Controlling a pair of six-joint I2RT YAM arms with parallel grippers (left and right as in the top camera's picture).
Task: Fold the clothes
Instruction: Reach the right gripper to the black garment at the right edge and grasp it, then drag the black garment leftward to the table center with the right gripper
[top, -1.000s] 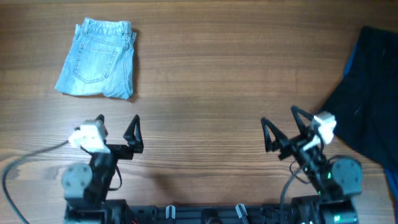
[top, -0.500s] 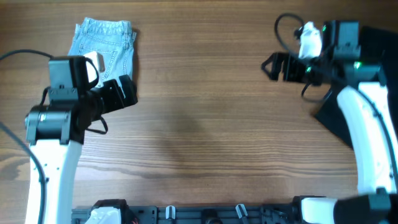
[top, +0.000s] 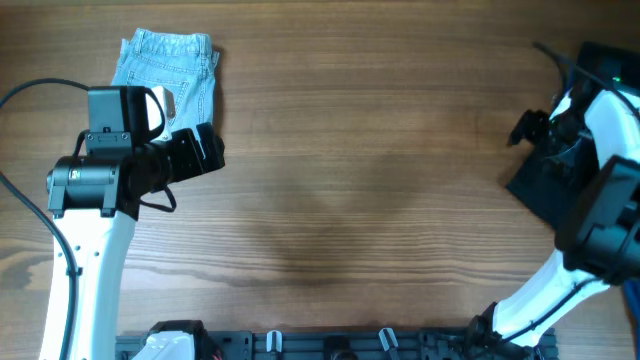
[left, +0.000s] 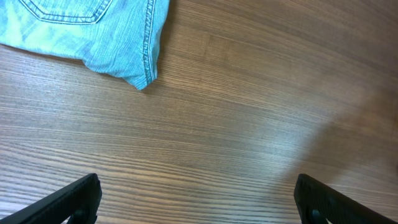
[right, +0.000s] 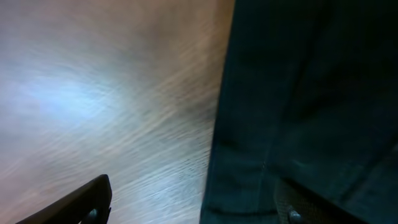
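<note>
The clothes show as two garments and some blue cloth at the right edge. Folded pale-blue denim shorts (top: 165, 60) lie at the far left, their corner (left: 93, 31) at the top of the left wrist view. A black garment (top: 545, 185) lies at the right edge, partly under the right arm, and fills the right half of the right wrist view (right: 311, 93). My left gripper (top: 212, 152) (left: 199, 205) hangs open over bare wood just near of the denim. My right gripper (top: 524, 128) (right: 193, 208) is open astride the black garment's left edge. One of its fingers (right: 81, 202) is over wood and the other is over the cloth.
The wooden table (top: 350, 180) runs between the two garments. The arm bases (top: 330, 345) sit along the near edge. A cable (top: 25, 95) loops out to the left of the left arm.
Both arms reached out from the near edge. Over the last half second the right gripper swung right to the black garment's edge, while the left arm barely moved.
</note>
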